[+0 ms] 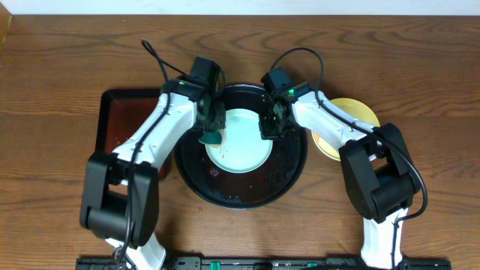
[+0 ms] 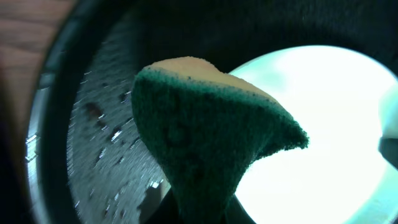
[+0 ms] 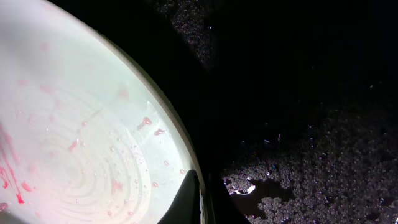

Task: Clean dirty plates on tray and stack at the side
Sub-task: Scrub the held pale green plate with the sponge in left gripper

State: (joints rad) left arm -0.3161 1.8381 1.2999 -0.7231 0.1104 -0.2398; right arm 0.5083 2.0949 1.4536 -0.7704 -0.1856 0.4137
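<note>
A pale mint plate (image 1: pixel 240 139) lies in the round black tray (image 1: pixel 289 176). The right wrist view shows red smears and droplets on the plate (image 3: pixel 81 137). My left gripper (image 1: pixel 212 129) is shut on a green and yellow sponge (image 2: pixel 205 124) at the plate's left edge; the sponge also shows from overhead (image 1: pixel 211 138). My right gripper (image 1: pixel 268 126) is shut on the plate's right rim, one finger on each side of it (image 3: pixel 200 196). A pale yellow plate (image 1: pixel 358 114) lies to the right of the tray, partly hidden by my right arm. No third plate shows.
A rectangular dark tray (image 1: pixel 120 124) lies left of the round tray, partly under my left arm. The round tray's floor is wet with beads of water (image 3: pixel 323 168). The wooden table (image 1: pixel 52 90) stretches to either side.
</note>
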